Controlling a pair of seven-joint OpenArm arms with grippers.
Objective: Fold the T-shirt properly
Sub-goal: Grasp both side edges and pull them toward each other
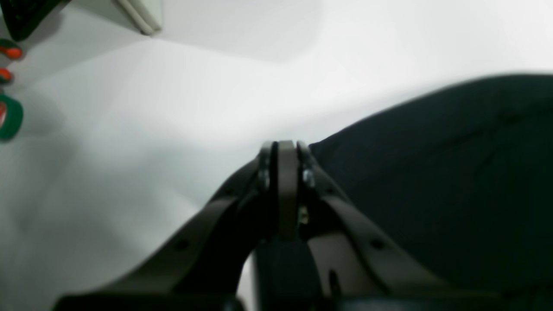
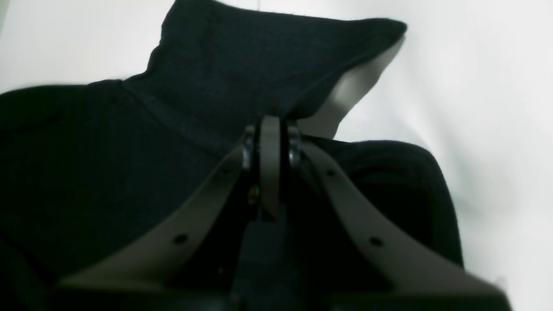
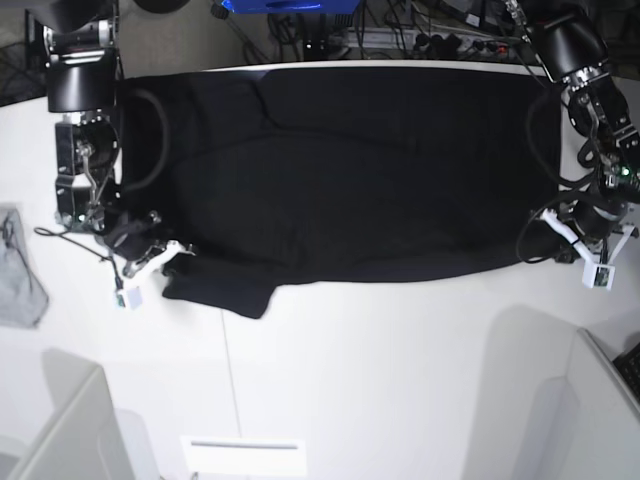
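Note:
The black T-shirt (image 3: pixel 350 170) is spread across the far half of the white table (image 3: pixel 400 380), its front edge held up by both my grippers, with one sleeve (image 3: pixel 225 295) pointing toward the front. My right gripper (image 3: pixel 180 250) is at the shirt's left front edge. In the right wrist view it (image 2: pixel 271 123) is shut where the raised sleeve (image 2: pixel 268 56) meets the body. My left gripper (image 3: pixel 550 238) is at the shirt's right front corner. In the left wrist view it (image 1: pixel 285 144) is shut, and the cloth (image 1: pixel 453 172) has a curved edge that runs right into its tips.
A small grey cloth (image 3: pixel 15 275) lies at the table's left edge. White partitions (image 3: pixel 60 430) (image 3: pixel 610 400) and a white box (image 3: pixel 240 455) stand along the front. Green and orange items (image 1: pixel 8 116) show at the left of the left wrist view. Cables (image 3: pixel 400 40) crowd the back.

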